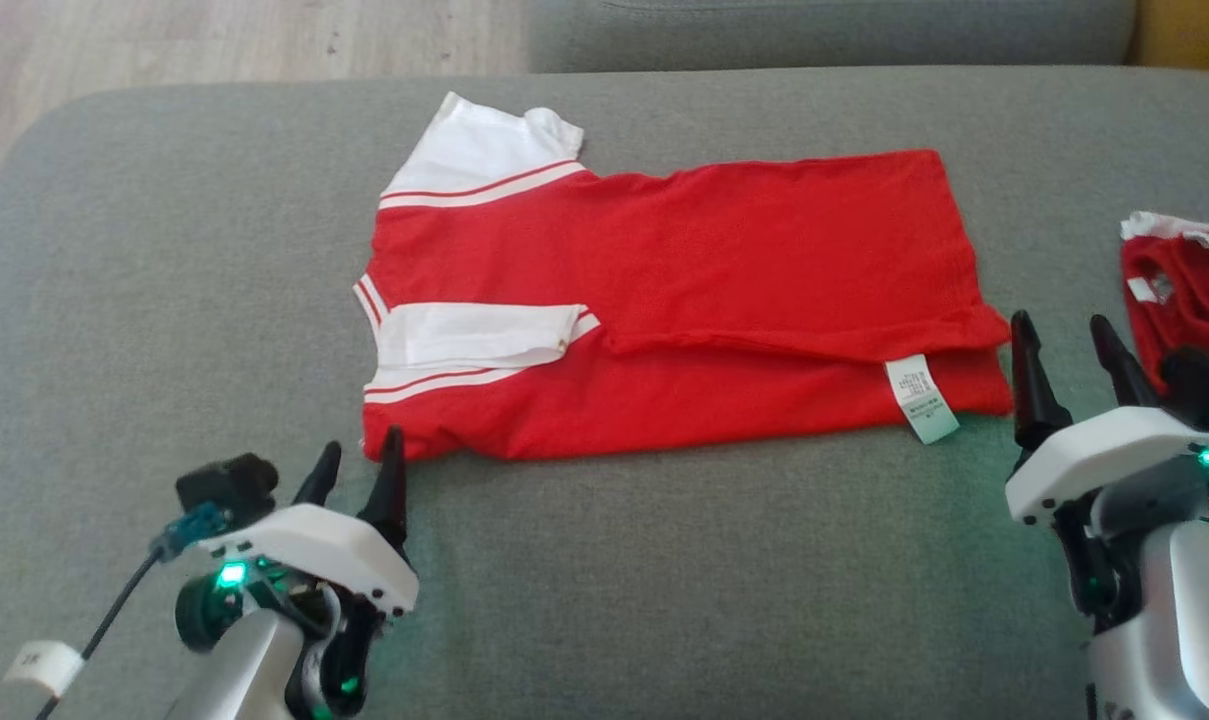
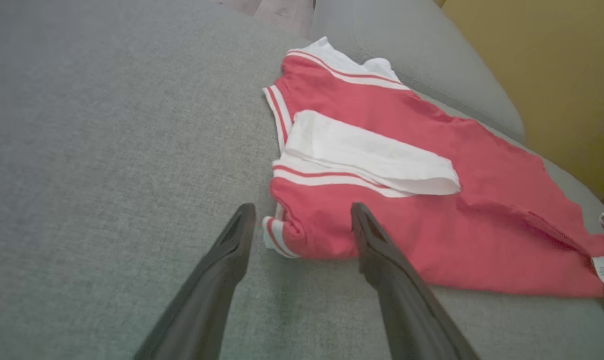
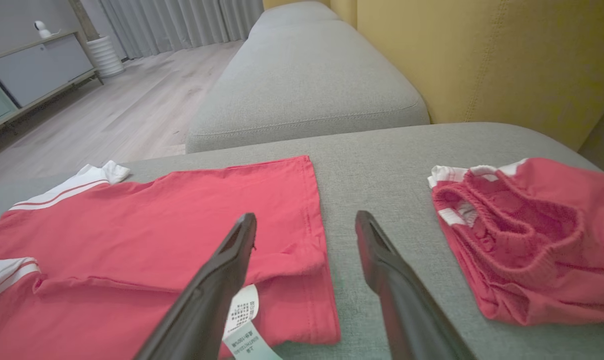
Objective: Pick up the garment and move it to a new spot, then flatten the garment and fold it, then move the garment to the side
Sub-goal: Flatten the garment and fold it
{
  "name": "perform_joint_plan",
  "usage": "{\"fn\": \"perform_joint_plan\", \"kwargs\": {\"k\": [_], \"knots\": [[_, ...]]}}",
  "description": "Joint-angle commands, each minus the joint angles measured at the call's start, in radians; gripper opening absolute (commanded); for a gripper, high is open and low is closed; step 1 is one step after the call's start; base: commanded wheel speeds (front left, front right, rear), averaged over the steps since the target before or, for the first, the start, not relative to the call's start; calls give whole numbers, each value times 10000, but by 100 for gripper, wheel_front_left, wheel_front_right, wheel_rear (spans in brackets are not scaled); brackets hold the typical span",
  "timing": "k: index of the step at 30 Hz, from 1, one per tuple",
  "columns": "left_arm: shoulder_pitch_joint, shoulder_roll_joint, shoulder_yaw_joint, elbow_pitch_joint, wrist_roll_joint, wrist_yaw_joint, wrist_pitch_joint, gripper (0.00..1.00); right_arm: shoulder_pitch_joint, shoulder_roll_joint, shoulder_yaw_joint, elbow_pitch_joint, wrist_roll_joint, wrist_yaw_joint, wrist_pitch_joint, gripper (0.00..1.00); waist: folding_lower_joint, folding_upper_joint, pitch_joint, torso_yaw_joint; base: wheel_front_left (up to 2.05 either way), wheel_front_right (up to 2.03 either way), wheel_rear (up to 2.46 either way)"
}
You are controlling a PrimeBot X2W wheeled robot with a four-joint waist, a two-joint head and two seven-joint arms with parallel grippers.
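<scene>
A red T-shirt [image 1: 684,290] with white striped sleeves lies spread on the grey sofa cushion [image 1: 164,300], its near side folded over and a white care label [image 1: 922,400] showing at the hem. My left gripper [image 1: 359,460] stands open just short of the shirt's near left corner [image 2: 282,240], nothing between its fingers. My right gripper [image 1: 1064,345] is open beside the shirt's right hem corner [image 3: 311,280], empty too. The same shirt [image 3: 182,225] fills the left of the right wrist view.
A crumpled pair of red shorts [image 1: 1179,290] with a white waistband lies at the cushion's right edge, close to my right gripper [image 3: 306,235]. A second grey cushion [image 3: 306,85] and a yellow backrest [image 3: 481,55] lie beyond. Wooden floor [image 1: 214,40] is at the far left.
</scene>
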Motion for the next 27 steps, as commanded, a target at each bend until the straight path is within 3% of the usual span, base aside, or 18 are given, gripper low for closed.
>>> {"fn": "perform_joint_plan", "kwargs": {"k": [1, 6, 12, 13, 15, 17, 25, 26, 27], "knots": [[-510, 72, 486, -157, -119, 107, 44, 100, -166, -45, 254, -488, 46, 65, 32, 100, 0, -1, 60, -68, 0, 0, 0], [-672, -40, 650, 458, -374, 498, 446, 100, -79, -45, 361, -772, 93, 65, 214, 100, 0, -1, 243, -291, 0, 0, 0], [-861, -206, 757, 854, -598, 421, 404, 100, -162, -45, 262, -619, -14, 65, 410, 100, 0, -1, 450, -412, 0, 0, 0], [-884, -241, 738, 902, -632, 383, 431, 95, -179, -45, 232, -510, -35, 65, 465, 100, 0, -1, 476, -420, 0, 0, 0], [-927, -291, 703, 968, -696, 298, 484, 41, -235, -45, 167, -239, -39, 65, 555, 100, 0, -1, 542, -434, 0, 0, 0], [-969, -336, 686, 1008, -735, 238, 481, 0, -353, -45, 102, 96, -144, 65, 583, 100, 0, -1, 601, -429, 0, 0, 0], [-1146, -389, 552, 877, -671, -17, 271, 0, -1155, -45, 106, 1941, 179, 65, 724, 100, 0, -1, 774, -271, 0, 0, 0], [-1171, -388, 555, 813, -666, -51, 219, 0, -1255, -45, 109, 2192, 210, 65, 787, 92, 0, -1, 772, -244, 0, 0, 0], [-1193, -383, 550, 740, -656, -85, 177, 0, -1347, -45, 101, 2427, 258, 65, 842, 67, 0, -1, 766, -217, 0, 0, 0]]}}
